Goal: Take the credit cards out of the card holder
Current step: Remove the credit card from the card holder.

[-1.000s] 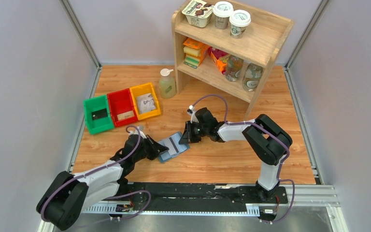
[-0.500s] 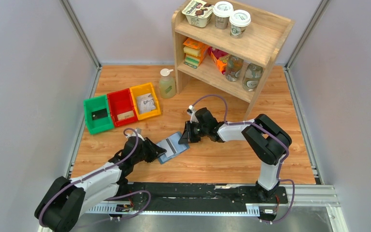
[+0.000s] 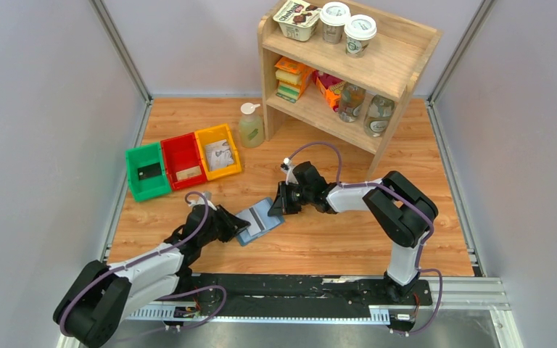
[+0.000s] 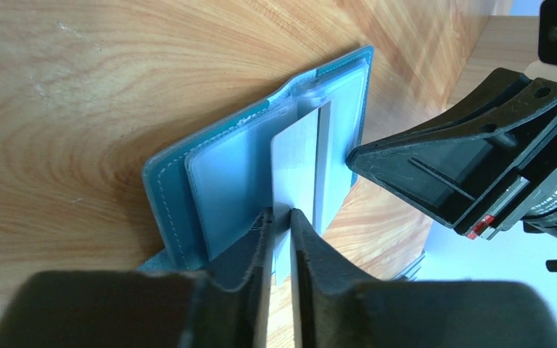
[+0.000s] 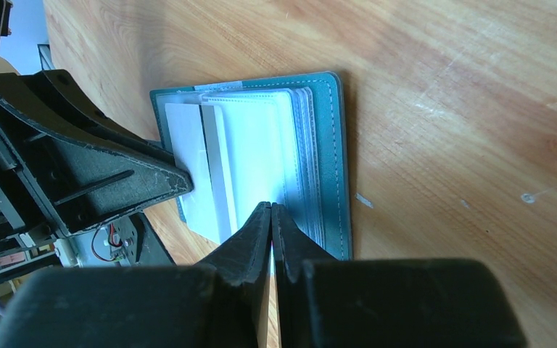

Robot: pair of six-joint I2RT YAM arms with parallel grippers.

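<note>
The card holder (image 3: 272, 215) lies open on the tabletop (image 3: 333, 243), near the front and between the two arms. Its blue cover is flat on the wood and its clear pocket pages face up. A pale card (image 4: 295, 170) with a dark stripe along it sticks out of the pockets toward the left hand (image 3: 236, 226). Seen from that hand's own camera, its fingers (image 4: 250, 250) stand a little apart with a narrow gap, right over the card's near end. Nothing looks pinched between them, and I cannot tell whether they touch the card.

The right hand (image 3: 275, 206) reaches in from the opposite side, low over the holder's far edge. Its fingers (image 5: 250, 239) are pressed together, with the tips down on the clear pages just beside the striped card. Whether a page is caught between them I cannot tell.

Further back on the left, three bins sit in a row, touching one another. The green bin (image 3: 135, 181) has a dark card (image 3: 149, 172) in it, the red bin (image 3: 176, 148) a tan card (image 3: 187, 173), and the yellow bin (image 3: 210, 135) a grey-white patterned card (image 3: 220, 154). A soap bottle (image 3: 251, 127) stands near the yellow bin, at the foot of a wooden shelf (image 3: 392, 69) loaded with tubs, cups, boxes and jars.
</note>
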